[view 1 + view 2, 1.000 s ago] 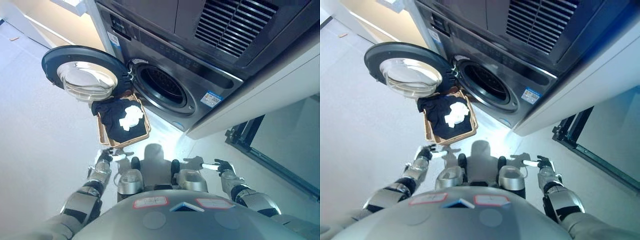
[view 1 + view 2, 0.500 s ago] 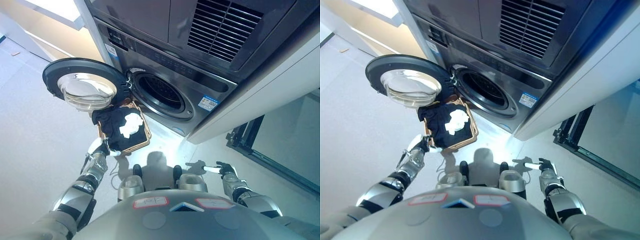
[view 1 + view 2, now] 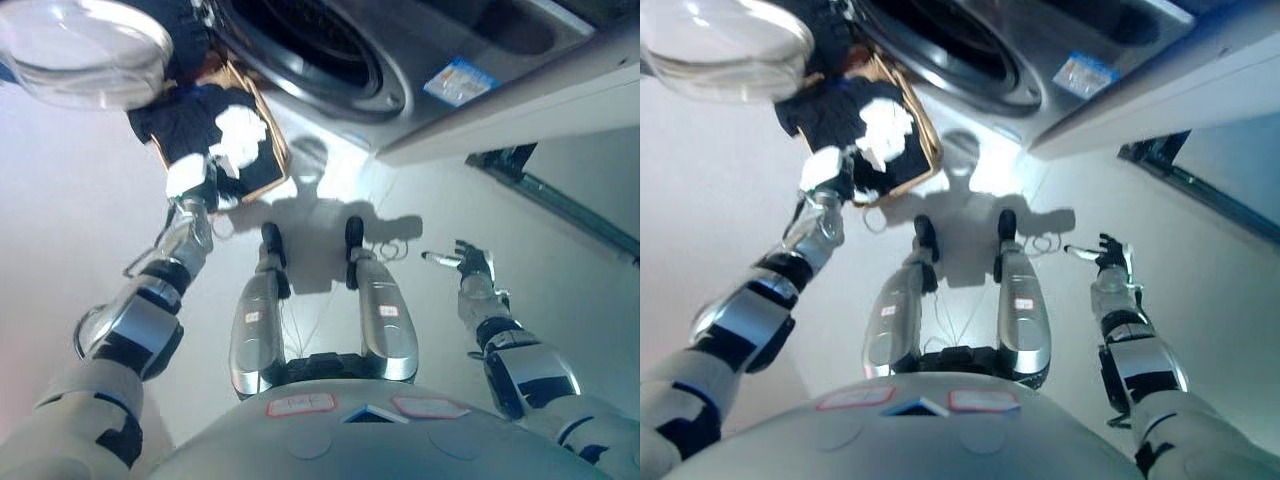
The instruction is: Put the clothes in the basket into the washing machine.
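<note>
A wicker basket (image 3: 281, 160) stands on the floor below the open washing machine drum (image 3: 318, 42). It holds dark clothes (image 3: 172, 122) with a white cloth (image 3: 241, 136) on top. My left hand (image 3: 190, 186) is stretched forward to the basket's near corner, right against the dark clothes; its grip is hidden there. At the right, my right hand (image 3: 1110, 258) hovers above the floor, open with spread fingers, holding nothing and well away from the basket.
The round glass door (image 3: 82, 48) of the washing machine (image 3: 470, 45) is swung open to the left, above the basket. A white cabinet edge (image 3: 520, 108) and a dark metal frame (image 3: 565, 205) run along the right.
The camera has tilted downward, so the whole scene has shifted up. My left hand has reached forward to the basket's near corner. The right hand has stayed about where it was.
</note>
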